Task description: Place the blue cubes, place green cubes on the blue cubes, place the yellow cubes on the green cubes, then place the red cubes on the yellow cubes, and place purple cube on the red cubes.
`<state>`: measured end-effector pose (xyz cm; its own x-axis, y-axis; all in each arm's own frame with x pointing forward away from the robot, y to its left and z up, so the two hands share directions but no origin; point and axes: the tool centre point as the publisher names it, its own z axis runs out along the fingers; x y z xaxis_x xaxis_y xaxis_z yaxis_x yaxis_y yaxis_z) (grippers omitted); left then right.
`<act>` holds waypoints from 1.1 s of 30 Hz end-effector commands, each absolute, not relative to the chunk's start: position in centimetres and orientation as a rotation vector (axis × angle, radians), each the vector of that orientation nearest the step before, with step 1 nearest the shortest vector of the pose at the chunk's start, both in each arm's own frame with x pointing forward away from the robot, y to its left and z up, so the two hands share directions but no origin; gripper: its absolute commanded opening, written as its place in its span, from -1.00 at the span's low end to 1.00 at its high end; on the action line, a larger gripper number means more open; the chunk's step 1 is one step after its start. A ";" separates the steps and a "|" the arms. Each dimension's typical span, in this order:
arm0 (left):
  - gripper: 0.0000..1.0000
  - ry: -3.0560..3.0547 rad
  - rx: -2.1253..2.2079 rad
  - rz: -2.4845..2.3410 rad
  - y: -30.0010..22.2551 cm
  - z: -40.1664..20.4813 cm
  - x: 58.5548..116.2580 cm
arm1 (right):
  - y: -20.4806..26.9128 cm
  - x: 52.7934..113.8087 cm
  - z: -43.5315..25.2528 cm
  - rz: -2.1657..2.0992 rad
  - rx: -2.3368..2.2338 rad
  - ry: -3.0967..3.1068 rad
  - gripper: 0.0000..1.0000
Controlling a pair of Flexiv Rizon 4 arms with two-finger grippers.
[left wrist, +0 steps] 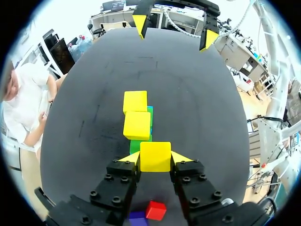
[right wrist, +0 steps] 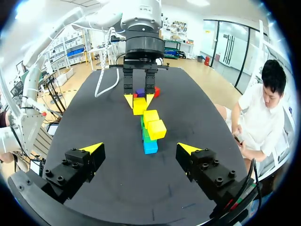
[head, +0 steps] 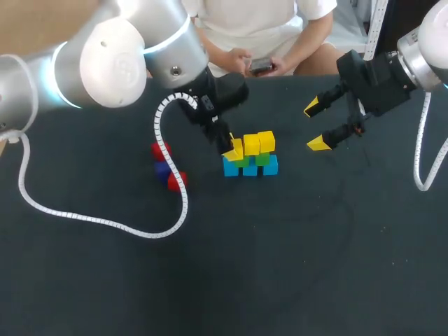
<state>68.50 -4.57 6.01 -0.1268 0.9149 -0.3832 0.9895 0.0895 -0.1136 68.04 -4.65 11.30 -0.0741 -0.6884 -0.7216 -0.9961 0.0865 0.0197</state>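
Yellow cube [left wrist: 155, 156]: small, rigid, light and smooth-faced, we judge; best held on opposite flat sides. Our left gripper [left wrist: 155, 159] clamps it so, above the green cubes [left wrist: 137, 146]. Right gripper [head: 316, 126]: fingers apart, empty, near them.

We read no text anywhere, no label, number or sign on the yellow cube [left wrist: 155, 155] clamped in our left gripper [left wrist: 155, 158], none on the stacked cubes [left wrist: 137, 125] just ahead of it, none on the table [left wrist: 197, 94]

Head camera looks down on the black table [head: 280, 266]; wrist cameras face each other across the coloured cube stack [head: 252, 148].
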 end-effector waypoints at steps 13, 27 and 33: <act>-1.00 2.150 1.942 -0.508 -5.0 5.7 69.4 | -4.7 67.9 11.3 0.725 -1.654 1.821 1.00; -1.00 2.149 1.946 -0.495 -4.9 5.8 69.7 | -4.7 67.9 11.3 0.725 -1.654 1.821 1.00; -1.00 2.149 1.944 -0.498 -4.9 5.7 69.7 | -4.7 67.9 11.3 0.725 -1.654 1.821 1.00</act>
